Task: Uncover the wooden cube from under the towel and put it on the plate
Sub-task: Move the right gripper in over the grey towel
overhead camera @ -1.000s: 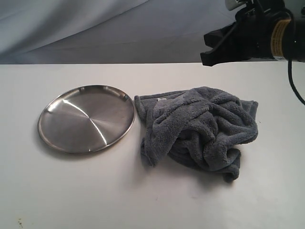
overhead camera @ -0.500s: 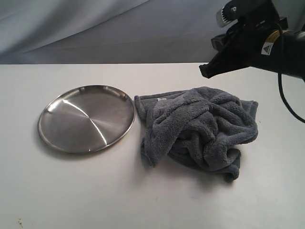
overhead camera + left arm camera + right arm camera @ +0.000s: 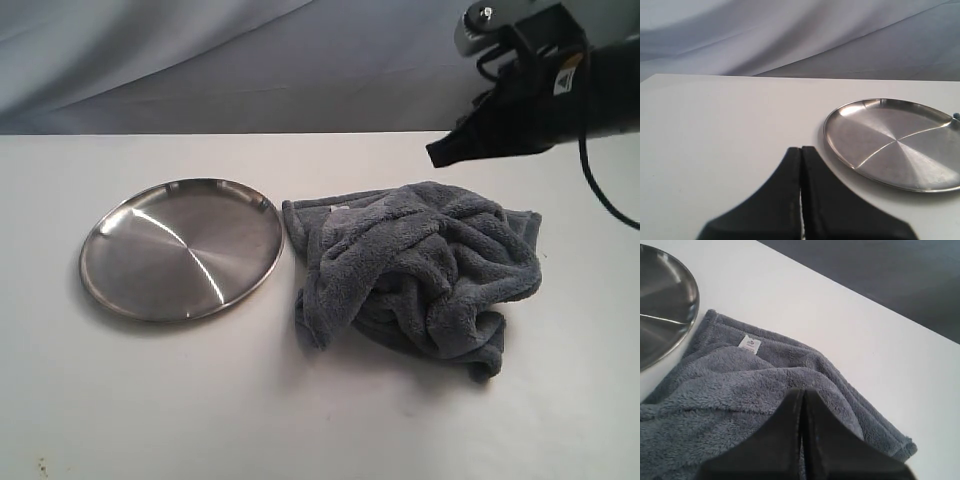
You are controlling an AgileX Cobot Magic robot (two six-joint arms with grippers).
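The grey-blue fluffy towel (image 3: 420, 272) lies crumpled in a heap right of centre on the table; its hemmed edge and a small white label (image 3: 749, 344) show in the right wrist view. The wooden cube is hidden. The shiny steel plate (image 3: 182, 248) sits empty to the towel's left, its rim almost touching the cloth. My right gripper (image 3: 436, 153) hangs shut above the towel's far edge, tips (image 3: 802, 391) pointing down at the fleece, apart from it. My left gripper (image 3: 801, 149) is shut with nothing in it, low over bare table beside the plate (image 3: 895, 142), and is out of the exterior view.
The white tabletop (image 3: 200, 400) stretches in front of the plate and towel. A grey fabric backdrop (image 3: 250, 60) hangs behind the table's far edge. The right arm's black cable (image 3: 612, 190) loops down at the right border.
The right arm has tilted and swung its shut gripper downward toward the towel's far edge. Plate and towel have not moved.
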